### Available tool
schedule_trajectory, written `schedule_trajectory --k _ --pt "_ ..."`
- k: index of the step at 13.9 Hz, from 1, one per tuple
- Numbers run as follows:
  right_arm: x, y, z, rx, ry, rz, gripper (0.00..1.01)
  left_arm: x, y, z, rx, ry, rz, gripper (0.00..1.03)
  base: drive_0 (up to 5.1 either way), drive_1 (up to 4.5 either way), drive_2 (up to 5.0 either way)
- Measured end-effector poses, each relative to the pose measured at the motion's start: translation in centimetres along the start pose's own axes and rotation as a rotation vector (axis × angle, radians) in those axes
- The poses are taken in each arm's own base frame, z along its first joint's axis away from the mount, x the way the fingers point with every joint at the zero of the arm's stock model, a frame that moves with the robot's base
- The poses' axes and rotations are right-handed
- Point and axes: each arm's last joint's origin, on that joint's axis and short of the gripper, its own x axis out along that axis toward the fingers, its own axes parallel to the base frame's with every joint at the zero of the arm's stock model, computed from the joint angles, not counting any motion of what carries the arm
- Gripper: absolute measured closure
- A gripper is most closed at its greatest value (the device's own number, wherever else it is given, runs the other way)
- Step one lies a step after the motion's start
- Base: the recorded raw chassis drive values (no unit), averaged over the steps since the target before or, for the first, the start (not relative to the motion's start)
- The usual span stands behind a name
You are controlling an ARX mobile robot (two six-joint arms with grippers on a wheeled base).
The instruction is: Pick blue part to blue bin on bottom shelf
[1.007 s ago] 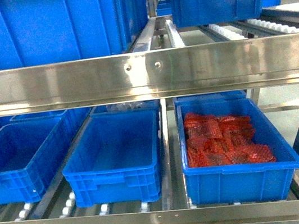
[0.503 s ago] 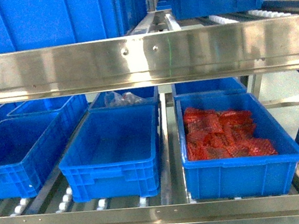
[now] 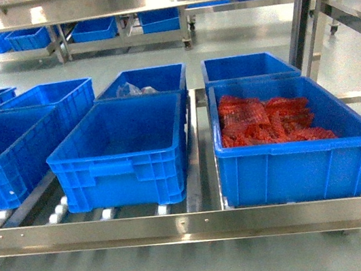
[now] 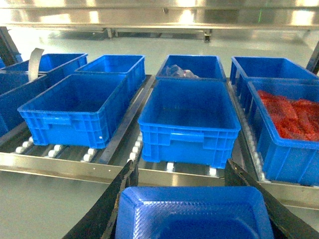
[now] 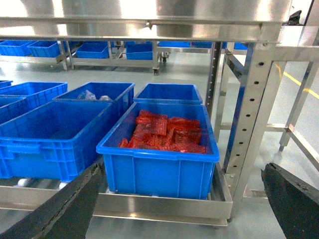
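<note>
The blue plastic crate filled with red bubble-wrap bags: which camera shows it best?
The head view: the blue plastic crate with red bubble-wrap bags sits whole and close, its contents seen from above. The right wrist view shows it entire too, but lower, contents foreshortened. The left wrist view cuts it off at the right edge.

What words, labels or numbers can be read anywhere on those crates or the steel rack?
None can be read: the blue bin, the crate of red bags, the other blue crates and the bottom shelf rail show no legible writing in any view.
</note>
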Motion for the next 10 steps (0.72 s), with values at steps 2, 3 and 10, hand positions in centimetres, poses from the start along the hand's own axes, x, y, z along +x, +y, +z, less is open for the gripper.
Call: schedule_trajectory --k 2,3,10 --pt "0.0 0.0 0.0 -0.001 0.0 0.0 0.03 0.0 0.0 0.0 0.0 0.0 0.0 0.6 0.0 0.0 0.0" --pt "0.0 0.0 0.0 0.0 0.0 0.0 0.03 0.0 0.0 0.0 0.0 0.0 0.0 0.6 0.0 0.0 0.0" --pt "0.0 0.0 -0.01 -0.001 0.001 0.0 0.03 0.0 0.0 0.0 0.0 0.0 0.0 0.6 0.0 0.0 0.0"
